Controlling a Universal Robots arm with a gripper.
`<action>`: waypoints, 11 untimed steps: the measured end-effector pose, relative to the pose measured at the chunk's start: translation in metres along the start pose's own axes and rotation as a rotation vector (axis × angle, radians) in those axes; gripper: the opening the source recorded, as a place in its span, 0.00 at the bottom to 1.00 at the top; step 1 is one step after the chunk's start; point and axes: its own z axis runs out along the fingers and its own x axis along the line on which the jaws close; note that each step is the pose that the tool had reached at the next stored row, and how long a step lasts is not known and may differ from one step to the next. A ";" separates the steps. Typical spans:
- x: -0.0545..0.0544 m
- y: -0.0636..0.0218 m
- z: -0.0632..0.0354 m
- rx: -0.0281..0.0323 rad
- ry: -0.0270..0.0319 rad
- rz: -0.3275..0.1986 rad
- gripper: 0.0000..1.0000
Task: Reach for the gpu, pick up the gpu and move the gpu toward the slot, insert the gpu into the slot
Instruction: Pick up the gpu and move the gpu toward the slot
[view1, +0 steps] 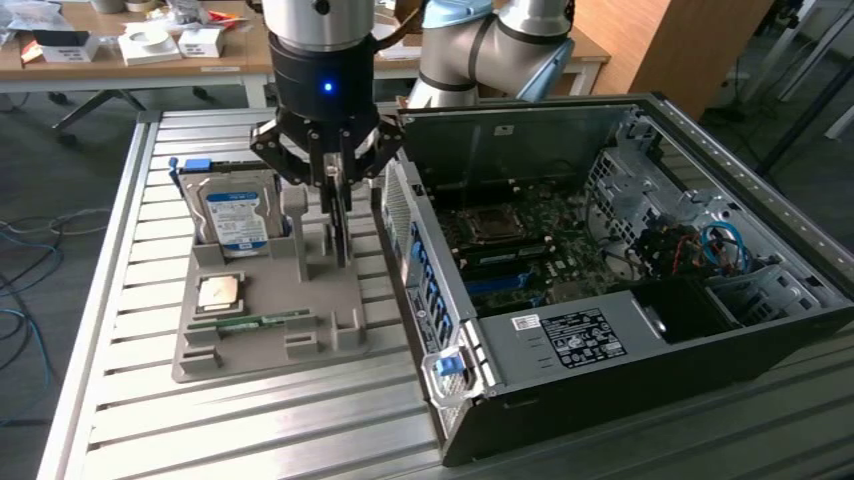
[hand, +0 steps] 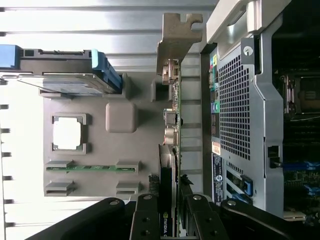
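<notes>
Hovering with upright gpu (hand: 170, 125) above grey tray (view1: 267, 290), pincer (view1: 336, 185) grip closed on it, hard drive (view1: 240, 215) beside, computer case (view1: 434, 300) alongside.

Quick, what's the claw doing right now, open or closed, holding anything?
Claw: closed on the gpu, which hangs on edge above the grey tray.

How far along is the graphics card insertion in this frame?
Done: the reach; the gripper sits at the top edge of the thin dark circuit card with the silver end bracket. In hand: the pick-up, with the card lifted out of the grey holder tray. Left: carrying it to the long black motherboard slot, which is empty.
</notes>
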 end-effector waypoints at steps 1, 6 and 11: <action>0.000 0.0002 -0.0025 -0.0001 0.0000 0.000 0.27; 0.000 0.0007 -0.0145 0.0000 0.0000 0.000 0.27; -0.001 0.0013 -0.0257 0.0000 0.0000 0.000 0.27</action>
